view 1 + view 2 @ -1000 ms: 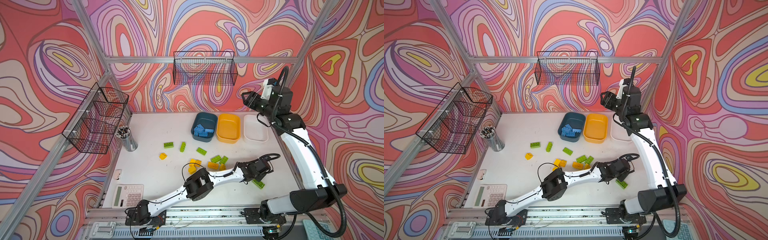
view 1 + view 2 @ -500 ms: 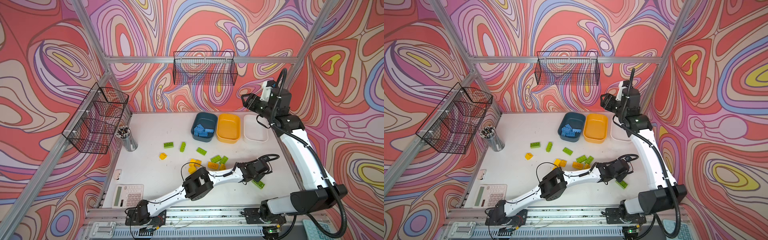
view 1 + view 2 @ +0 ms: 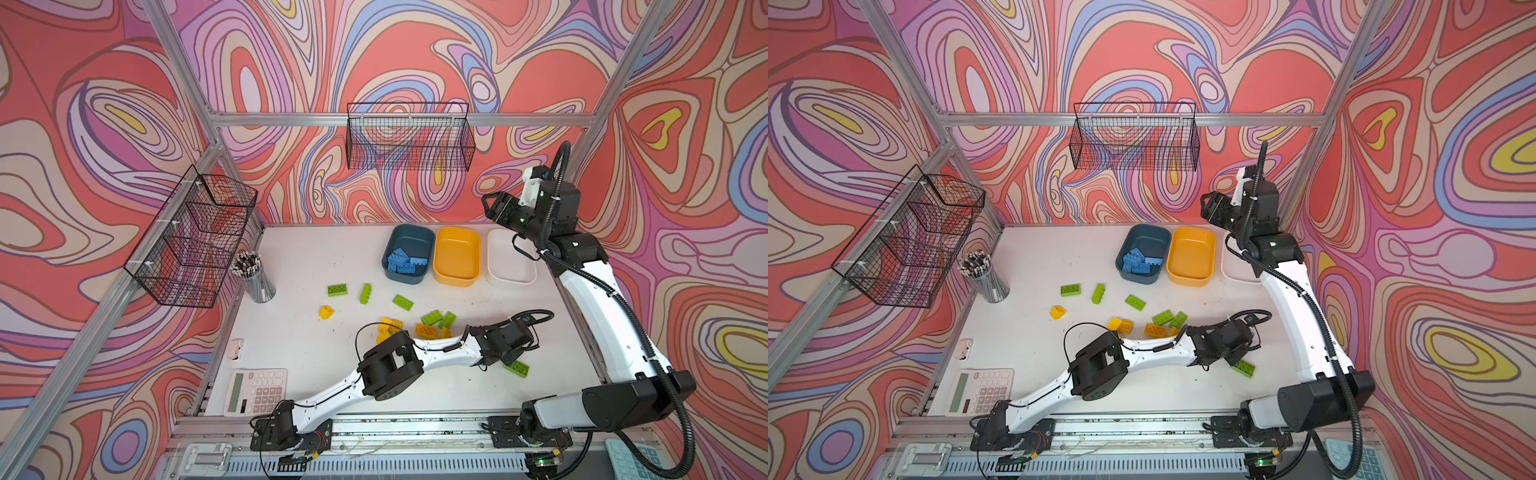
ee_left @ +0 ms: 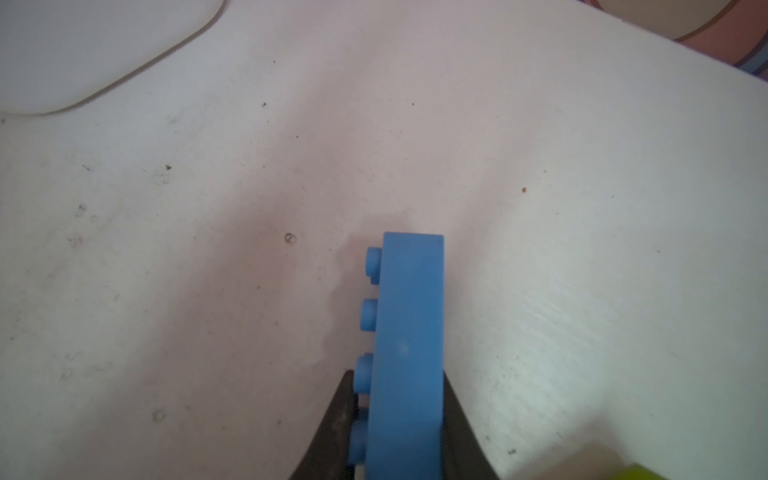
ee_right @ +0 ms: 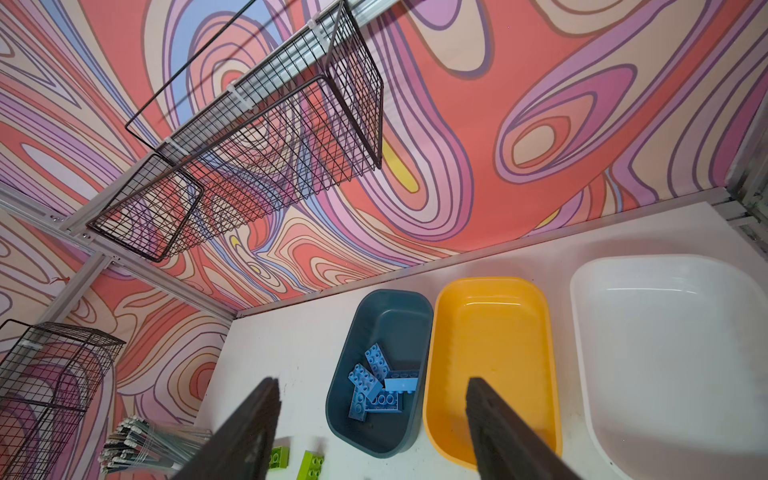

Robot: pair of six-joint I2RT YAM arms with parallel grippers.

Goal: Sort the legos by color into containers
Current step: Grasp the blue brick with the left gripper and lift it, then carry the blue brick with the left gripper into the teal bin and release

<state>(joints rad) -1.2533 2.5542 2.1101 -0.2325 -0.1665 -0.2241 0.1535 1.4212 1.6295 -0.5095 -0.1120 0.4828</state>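
Observation:
My left gripper (image 4: 399,382) is shut on a blue lego (image 4: 411,311) lying on its side on the table. In both top views that gripper (image 3: 509,353) sits low at the front right, hiding the blue lego, just beside a green lego (image 3: 515,368). More green legos (image 3: 402,302) and yellow legos (image 3: 426,331) are scattered mid-table. The three containers stand in a back row. The teal one (image 3: 409,230) holds several blue legos (image 5: 376,386). The yellow one (image 3: 457,235) and the white one (image 3: 511,259) hold nothing. My right gripper (image 5: 372,382) hangs open high above them, also in a top view (image 3: 490,208).
A mesh pencil cup (image 3: 257,278) stands at the back left. A calculator (image 3: 255,390) and a small white object (image 3: 235,348) lie at the front left. Black wire baskets hang on the left wall (image 3: 191,237) and the back wall (image 3: 409,137).
My left gripper's jaws have closed on the blue lego. Neither arm has visibly shifted much.

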